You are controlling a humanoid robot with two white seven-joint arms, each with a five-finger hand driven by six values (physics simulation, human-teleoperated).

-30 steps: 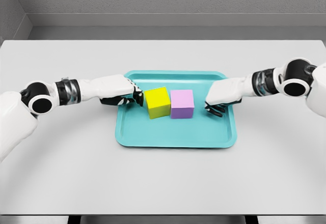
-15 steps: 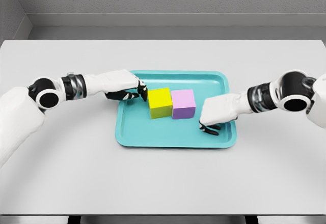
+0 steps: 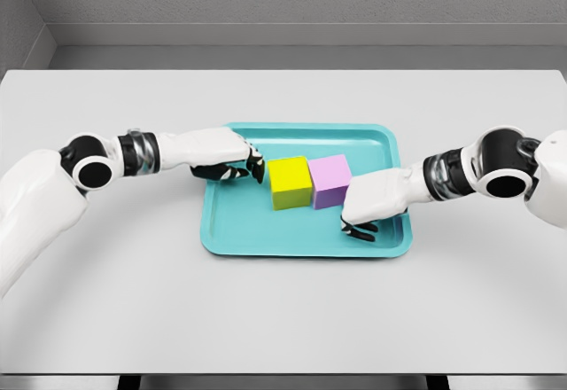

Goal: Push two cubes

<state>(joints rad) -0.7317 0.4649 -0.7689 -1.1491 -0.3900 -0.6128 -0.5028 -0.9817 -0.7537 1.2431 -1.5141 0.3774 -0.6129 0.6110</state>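
A yellow cube (image 3: 291, 183) and a lilac cube (image 3: 330, 181) stand side by side, touching, in the middle of a teal tray (image 3: 266, 230). My left hand (image 3: 252, 170) lies over the tray's left part with its fingers curled, the fingertips just left of the yellow cube; I cannot tell whether they touch it. My right hand (image 3: 359, 225) rests on the tray's right part, fingers curled down onto the tray floor, its knuckles close against the lilac cube's right lower side. Neither hand holds anything.
The tray sits in the middle of a large pale grey table (image 3: 133, 301). A grey wall runs behind the table's far edge. Both forearms reach in low over the table from the left and right sides.
Both cubes have slid a little to the right, with my left hand following behind the yellow one. My right hand has moved left and nearer, up to the lilac cube.
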